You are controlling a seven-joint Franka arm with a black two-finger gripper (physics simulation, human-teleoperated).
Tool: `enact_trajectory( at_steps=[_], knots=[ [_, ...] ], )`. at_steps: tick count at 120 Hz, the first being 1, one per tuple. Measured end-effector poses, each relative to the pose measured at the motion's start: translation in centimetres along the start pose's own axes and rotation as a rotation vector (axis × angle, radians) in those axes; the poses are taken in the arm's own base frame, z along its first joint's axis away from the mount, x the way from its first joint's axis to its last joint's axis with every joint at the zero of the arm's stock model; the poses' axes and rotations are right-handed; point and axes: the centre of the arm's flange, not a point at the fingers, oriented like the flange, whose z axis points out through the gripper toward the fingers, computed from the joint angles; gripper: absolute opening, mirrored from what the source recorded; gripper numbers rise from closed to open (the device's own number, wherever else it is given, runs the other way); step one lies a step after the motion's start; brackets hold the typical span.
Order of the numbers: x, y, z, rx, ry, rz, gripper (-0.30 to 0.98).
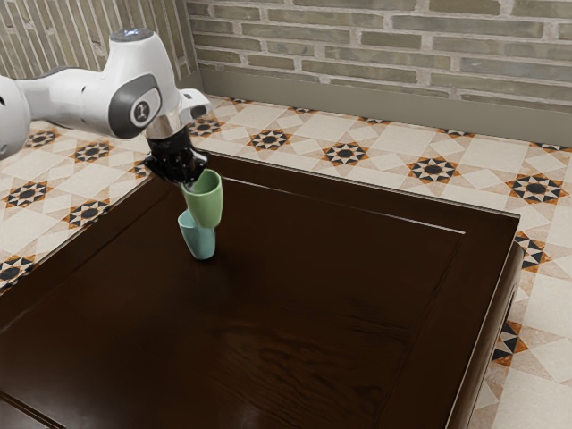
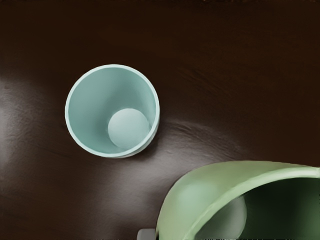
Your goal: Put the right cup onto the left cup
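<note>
Our black two-finger gripper (image 1: pixel 189 183) is clamped on the smooth light-green tapered cup (image 1: pixel 207 206), which we hold raised, higher than the smooth pale-teal tapered cup (image 1: pixel 199 243) and beside it. That teal landmark stands upright, mouth up, on the dark-brown wooden table (image 1: pixel 313 277).

A "1" (image 1: pixel 140 112) on the white arm (image 1: pixel 141 67)

Ext. view: teal cup (image 1: pixel 195 241) pt. hidden behind green cup (image 1: pixel 207 204); desk (image 1: pixel 268 313) + arm (image 1: pixel 76 100) cut off at view's L. Wrist view: green cup cropped.
</note>
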Motion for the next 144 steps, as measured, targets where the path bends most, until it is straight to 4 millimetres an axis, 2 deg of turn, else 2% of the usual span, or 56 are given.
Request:
enact_trajectory(
  at_steps=[9,19,32,44,58,73,92,144],
  knots=[
    [1.5,-1.9,-0.7,0.005,-0.017,-0.037,-0.1],
    [2.5,-4.6,-0.3,0.004,-0.054,-0.086,-0.1],
    [4.0,-7.2,2.0,-0.004,-0.114,-0.131,-0.1],
    [5.6,-8.4,3.6,-0.017,-0.144,-0.143,-0.1],
    [7.4,-8.2,4.4,-0.034,-0.152,-0.125,-0.1],
    [8.6,-6.8,5.2,-0.053,-0.155,-0.087,-0.1],
    [8.8,-7.5,6.3,-0.062,-0.175,-0.079,-0.1],
    [9.3,-8.9,7.5,-0.066,-0.18,-0.064,-0.1]
  ],
)
